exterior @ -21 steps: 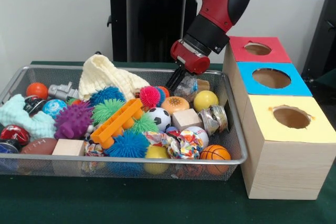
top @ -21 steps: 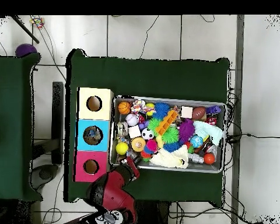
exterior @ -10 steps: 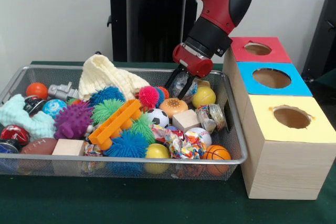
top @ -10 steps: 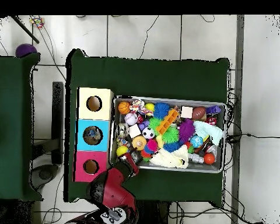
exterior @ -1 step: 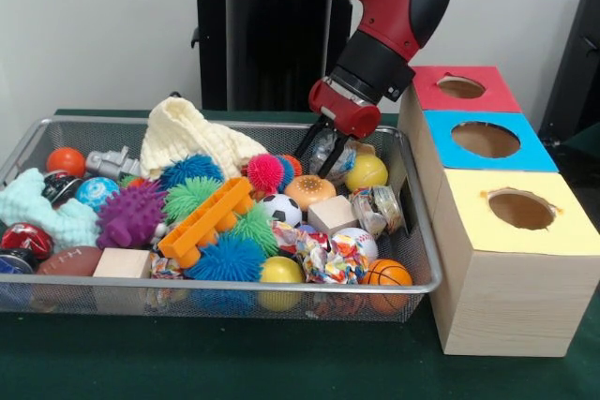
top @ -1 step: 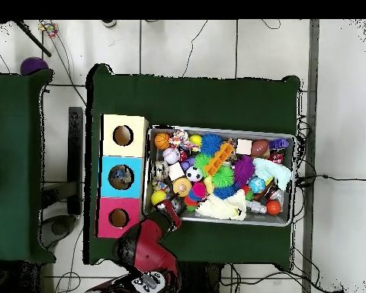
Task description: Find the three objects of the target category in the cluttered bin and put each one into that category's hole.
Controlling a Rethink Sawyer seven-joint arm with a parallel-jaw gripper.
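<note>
Green-clothed table (exterior @ -1 step: pixel 281 362) with mesh bin (exterior @ -1 step: pixel 412 259). Beyond the bin's yellow ball (exterior @ -1 step: pixel 366 173), the gripper (exterior @ -1 step: pixel 321 157), no higher than a second ago, clamps a clear crinkly packet (exterior @ -1 step: pixel 333 150); transfer to the boxes (exterior @ -1 step: pixel 487 147) likely follows.

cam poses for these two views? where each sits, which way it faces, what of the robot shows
Front view: across the table, facing the robot over the mesh bin and three boxes; shows the red arm and its hand at a crinkly clear item.
Overhead view: above the table, looking straight down; the arm enters from the bottom edge.
Shared: bin, red, blue and yellow boxes, arm.
</note>
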